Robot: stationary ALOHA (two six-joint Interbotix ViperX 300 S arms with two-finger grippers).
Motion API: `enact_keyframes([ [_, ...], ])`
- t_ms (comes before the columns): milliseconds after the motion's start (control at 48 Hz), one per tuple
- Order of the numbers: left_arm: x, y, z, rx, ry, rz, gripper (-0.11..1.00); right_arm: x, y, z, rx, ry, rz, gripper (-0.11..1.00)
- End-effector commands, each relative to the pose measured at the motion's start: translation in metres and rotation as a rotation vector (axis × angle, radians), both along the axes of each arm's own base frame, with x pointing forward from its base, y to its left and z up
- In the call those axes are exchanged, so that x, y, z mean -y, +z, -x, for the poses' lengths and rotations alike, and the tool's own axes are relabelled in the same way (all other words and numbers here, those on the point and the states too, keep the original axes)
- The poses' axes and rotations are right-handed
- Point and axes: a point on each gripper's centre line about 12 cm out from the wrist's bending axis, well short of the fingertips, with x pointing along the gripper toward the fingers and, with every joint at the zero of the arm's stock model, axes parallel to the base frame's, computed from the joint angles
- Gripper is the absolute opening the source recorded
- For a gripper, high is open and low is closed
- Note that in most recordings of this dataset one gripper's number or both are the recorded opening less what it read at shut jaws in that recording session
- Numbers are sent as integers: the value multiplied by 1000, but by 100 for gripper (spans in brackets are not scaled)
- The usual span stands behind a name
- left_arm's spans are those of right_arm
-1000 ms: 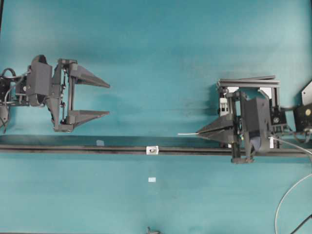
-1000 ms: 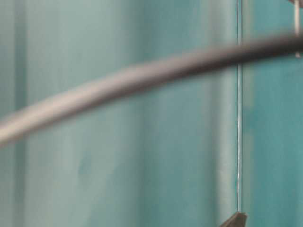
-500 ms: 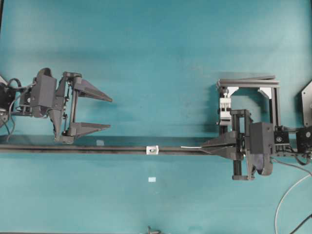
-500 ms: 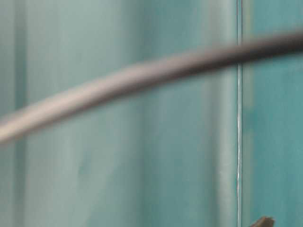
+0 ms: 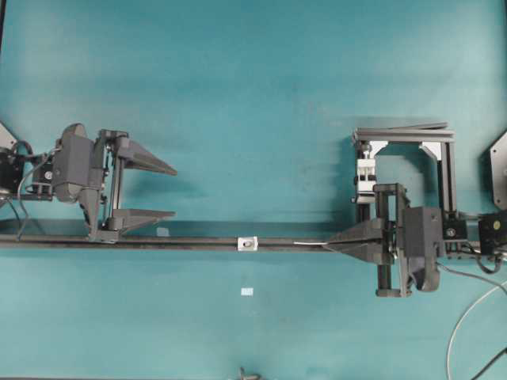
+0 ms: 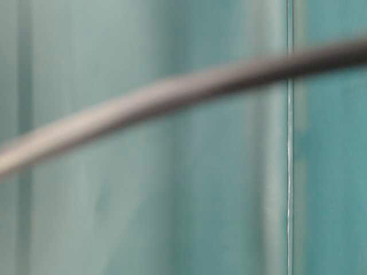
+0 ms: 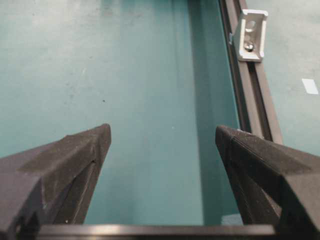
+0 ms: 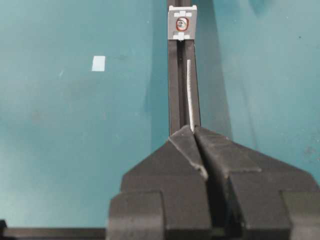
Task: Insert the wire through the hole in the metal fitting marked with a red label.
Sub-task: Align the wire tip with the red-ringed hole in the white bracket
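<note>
- Pale grey wire [image 8: 190,92] is sticking out ahead of the right pincer [image 8: 193,131], which is clamped on it, with the free tip pointing along the dark rail [image 8: 174,90] toward the fitting [image 8: 183,23].
- The fitting is sitting on the rail, well ahead of the wire tip; its hole [image 8: 182,22] is showing a red ring.
- In the right wrist view the wire is lying slightly right of the hole, so a small sideways correction is likely needed before advancing.
- Feeding slowly and straight along the rail is advisable, since the thin wire could bend or glance off the fitting's face.
- The left pincer [image 5: 165,190] is waiting with jaws apart above the rail, holding nothing.
</note>
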Motion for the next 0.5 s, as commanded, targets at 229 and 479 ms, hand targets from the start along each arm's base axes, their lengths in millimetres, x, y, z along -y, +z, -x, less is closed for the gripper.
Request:
enact_keyframes([
  [229, 11, 0, 0, 6, -28, 5, 51, -2, 1, -2, -2, -14, -20, 1],
  [479, 14, -3, -2, -1, -38, 4, 51, -3, -3, -3, -11, -15, -16, 1],
])
